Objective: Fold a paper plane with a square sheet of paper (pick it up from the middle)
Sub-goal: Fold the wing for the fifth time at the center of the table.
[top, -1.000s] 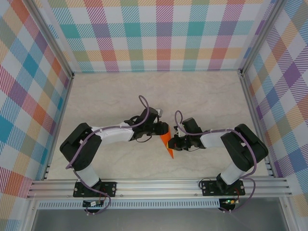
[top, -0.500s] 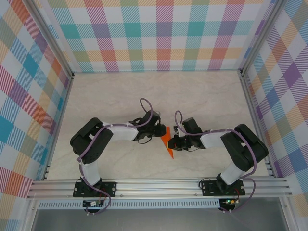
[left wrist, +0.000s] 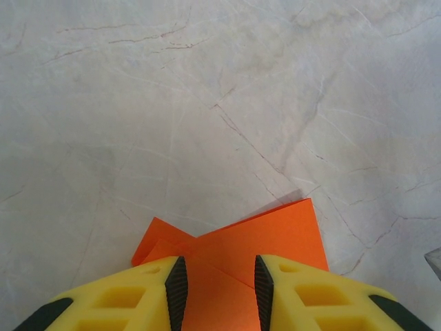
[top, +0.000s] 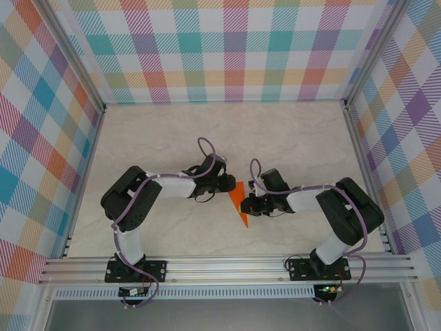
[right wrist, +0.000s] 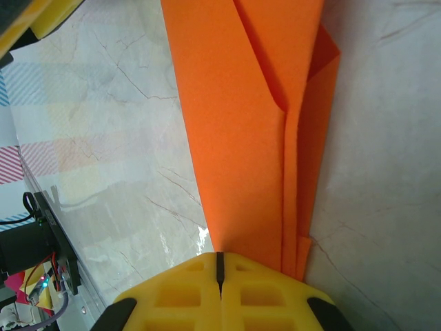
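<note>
The orange paper plane [top: 238, 203] lies on the table between the two arms as a narrow folded dart, its tip pointing toward the near edge. My left gripper [top: 226, 185] is at its far wide end. In the left wrist view this gripper [left wrist: 216, 293] is open, its jaws standing either side of the folded paper [left wrist: 275, 238] without pinching it. My right gripper [top: 252, 205] sits at the plane's right side. In the right wrist view it [right wrist: 220, 265] is shut, and the layered paper [right wrist: 241, 124] runs out from its closed jaws.
The pale marbled table [top: 158, 138] is ringed by plaid walls and aluminium rails [top: 227, 265]. The left arm's cable [top: 205, 148] loops above its wrist. Free room lies toward the back.
My left gripper has drawn back a little to the left, uncovering more of the plane's wide end. The right gripper and the paper have stayed put.
</note>
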